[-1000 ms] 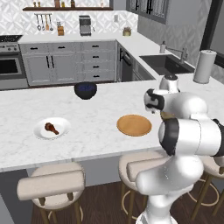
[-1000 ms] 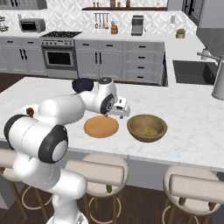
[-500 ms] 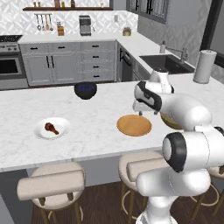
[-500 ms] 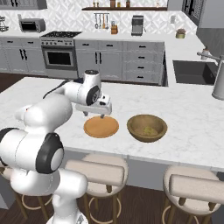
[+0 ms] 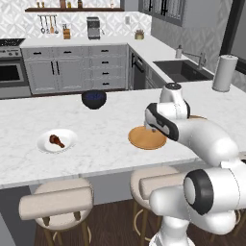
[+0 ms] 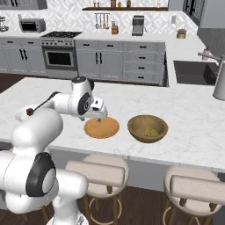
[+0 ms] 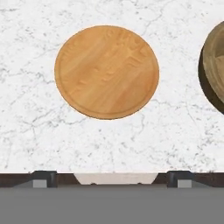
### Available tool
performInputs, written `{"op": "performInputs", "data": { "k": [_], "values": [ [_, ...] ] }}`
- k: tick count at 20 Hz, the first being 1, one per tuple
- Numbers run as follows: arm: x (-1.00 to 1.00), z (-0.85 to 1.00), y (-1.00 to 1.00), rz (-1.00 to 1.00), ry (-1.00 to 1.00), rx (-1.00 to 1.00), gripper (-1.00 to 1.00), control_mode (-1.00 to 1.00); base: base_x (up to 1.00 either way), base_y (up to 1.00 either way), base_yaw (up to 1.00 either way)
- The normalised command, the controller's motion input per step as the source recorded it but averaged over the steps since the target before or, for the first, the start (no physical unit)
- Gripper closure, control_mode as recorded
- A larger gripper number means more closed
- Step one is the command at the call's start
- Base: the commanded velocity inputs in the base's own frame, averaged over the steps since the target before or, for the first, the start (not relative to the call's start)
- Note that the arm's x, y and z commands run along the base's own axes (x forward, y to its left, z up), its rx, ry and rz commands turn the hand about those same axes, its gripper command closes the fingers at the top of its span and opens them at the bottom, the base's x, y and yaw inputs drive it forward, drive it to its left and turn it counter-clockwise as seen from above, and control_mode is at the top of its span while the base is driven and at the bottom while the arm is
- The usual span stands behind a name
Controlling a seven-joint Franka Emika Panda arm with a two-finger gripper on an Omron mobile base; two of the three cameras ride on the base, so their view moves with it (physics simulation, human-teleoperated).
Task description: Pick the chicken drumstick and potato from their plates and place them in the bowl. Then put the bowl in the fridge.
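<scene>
The chicken drumstick (image 5: 56, 141) lies on the white plate (image 5: 68, 136) at the left of the island counter. The orange-tan wooden plate (image 6: 102, 128) (image 7: 107, 72) is bare. Right of it stands the tan wooden bowl (image 6: 147, 128) (image 7: 214, 65) with the yellowish potato (image 6: 149, 131) inside. My gripper (image 6: 100, 117) (image 7: 111, 177) hangs just above the wooden plate's near rim, open, fingers wide apart with nothing between them. In the left base view my arm hides the bowl.
A dark blue-black bowl (image 5: 93, 98) sits further back on the counter. In the right base view the drumstick peeks out beside my arm at the left. A paper towel roll (image 5: 225, 73) and the sink (image 5: 185, 69) are at the far right. Stools line the counter's near edge.
My hand has swung left from beside the bowl to above the wooden plate. The jaws stayed open. The drumstick, potato and bowl have not moved.
</scene>
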Motion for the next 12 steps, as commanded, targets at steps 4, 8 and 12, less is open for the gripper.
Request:
{"op": "performInputs", "data": {
  "k": [4,8,12],
  "values": [
    [-0.01,-0.03,-0.06,0.00,-0.01,0.10,-1.00,-1.00,0.00,0.00,0.00],
    [0.00,-0.01,0.00,-0.01,0.00,0.12,-1.00,-1.00,0.00,0.00,0.00],
    [0.00,0.00,0.01,-0.02,-0.03,0.00,-1.00,1.00,0.00,0.08,0.00]
  ]
}}
